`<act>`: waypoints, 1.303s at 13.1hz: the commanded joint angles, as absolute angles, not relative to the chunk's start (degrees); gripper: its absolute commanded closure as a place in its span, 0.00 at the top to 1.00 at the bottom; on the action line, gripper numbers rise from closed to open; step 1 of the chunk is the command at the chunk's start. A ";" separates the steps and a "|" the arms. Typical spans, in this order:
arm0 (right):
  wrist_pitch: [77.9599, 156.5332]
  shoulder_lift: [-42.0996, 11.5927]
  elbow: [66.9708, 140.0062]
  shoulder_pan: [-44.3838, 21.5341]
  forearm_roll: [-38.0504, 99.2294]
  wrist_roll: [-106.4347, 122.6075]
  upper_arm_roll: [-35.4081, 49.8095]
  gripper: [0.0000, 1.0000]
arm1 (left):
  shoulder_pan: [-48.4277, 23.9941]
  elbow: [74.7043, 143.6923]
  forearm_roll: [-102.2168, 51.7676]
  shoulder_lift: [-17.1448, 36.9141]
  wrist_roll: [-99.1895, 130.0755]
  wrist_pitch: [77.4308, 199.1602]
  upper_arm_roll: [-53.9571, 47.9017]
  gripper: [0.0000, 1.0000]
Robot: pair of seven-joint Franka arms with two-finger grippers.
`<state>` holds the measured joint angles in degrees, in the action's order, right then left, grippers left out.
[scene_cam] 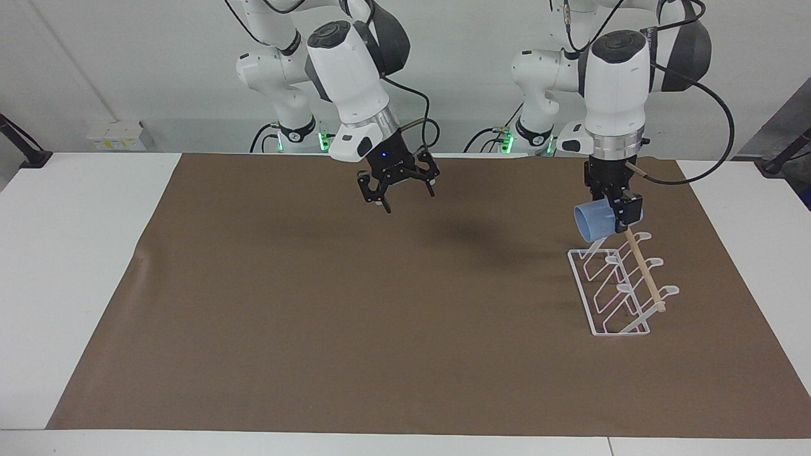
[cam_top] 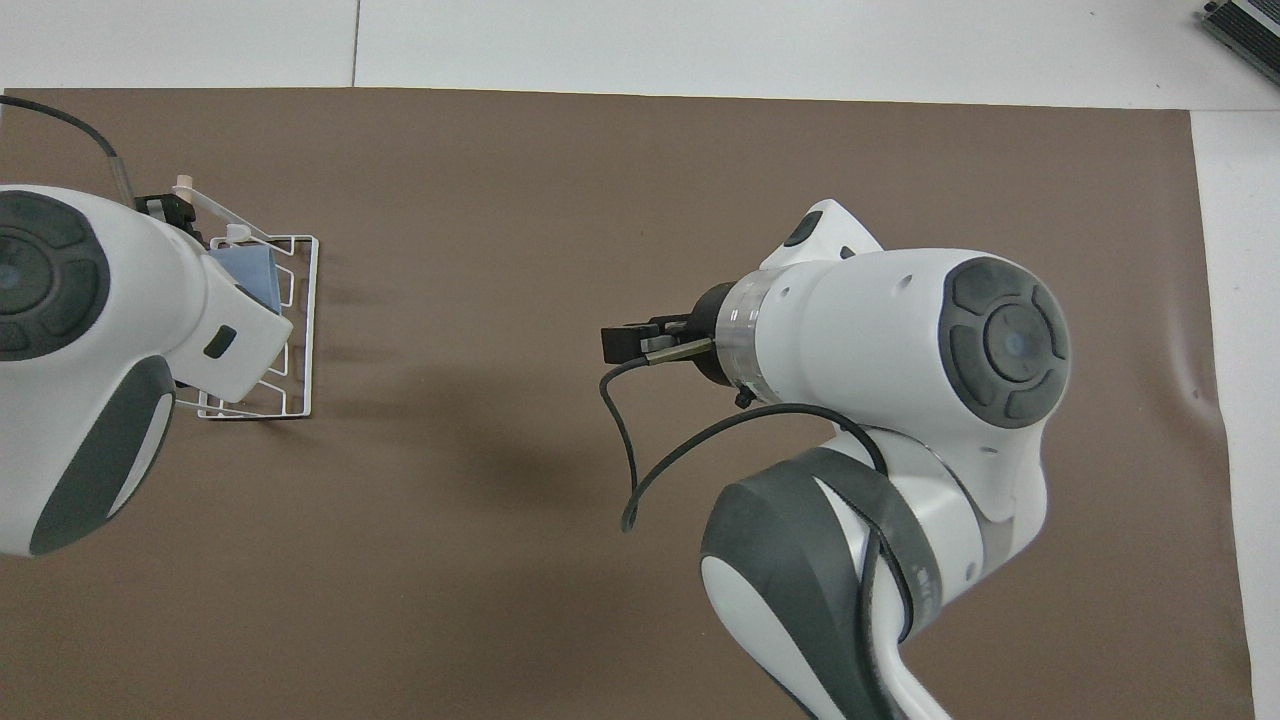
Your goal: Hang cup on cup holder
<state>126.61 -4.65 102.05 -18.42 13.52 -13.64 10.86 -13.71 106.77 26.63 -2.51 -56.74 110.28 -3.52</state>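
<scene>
The light-blue cup point(scene_cam: 594, 223) is held in the air by my left gripper point(scene_cam: 618, 216), which is shut on its rim and points down at a slant. The cup lies tilted, mouth toward the right arm's end of the table. It hangs well above the middle of the white wire cup holder point(scene_cam: 618, 292). In the overhead view the cup point(cam_top: 250, 272) shows over the cup holder point(cam_top: 300, 330), mostly covered by the left arm. My right gripper point(scene_cam: 398, 193) is open and empty above the mat's middle.
A brown mat point(scene_cam: 380, 316) covers most of the white table point(scene_cam: 63, 253). The cup holder stands on the mat toward the left arm's end of the table. A black cable point(cam_top: 640, 470) hangs from the right wrist.
</scene>
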 commanded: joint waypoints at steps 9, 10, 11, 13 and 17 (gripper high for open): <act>121.21 -4.04 99.85 -10.56 -2.97 -10.65 11.16 1.00 | -17.41 96.44 51.23 11.50 -53.08 103.02 -3.25 0.00; 121.03 -4.04 99.76 -9.33 -3.42 -7.85 11.08 1.00 | -17.40 95.37 52.46 11.86 -53.26 101.70 -3.16 0.00; 120.16 -4.04 99.58 -7.92 -3.51 -4.34 10.99 1.00 | -17.40 94.93 56.30 11.95 -53.44 100.65 -3.25 0.00; 115.69 -4.04 96.96 -6.42 -6.74 -0.89 10.99 1.00 | -17.49 95.18 56.60 12.30 -53.44 99.06 -3.34 0.00; 106.02 -4.22 92.91 -6.68 -10.37 -1.40 11.07 1.00 | -15.92 92.64 58.96 18.79 -53.35 100.55 -3.08 0.00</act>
<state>110.36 -4.19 95.03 -6.94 -8.94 -1.75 10.52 -17.26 96.39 56.76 13.82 -53.28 100.71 -2.99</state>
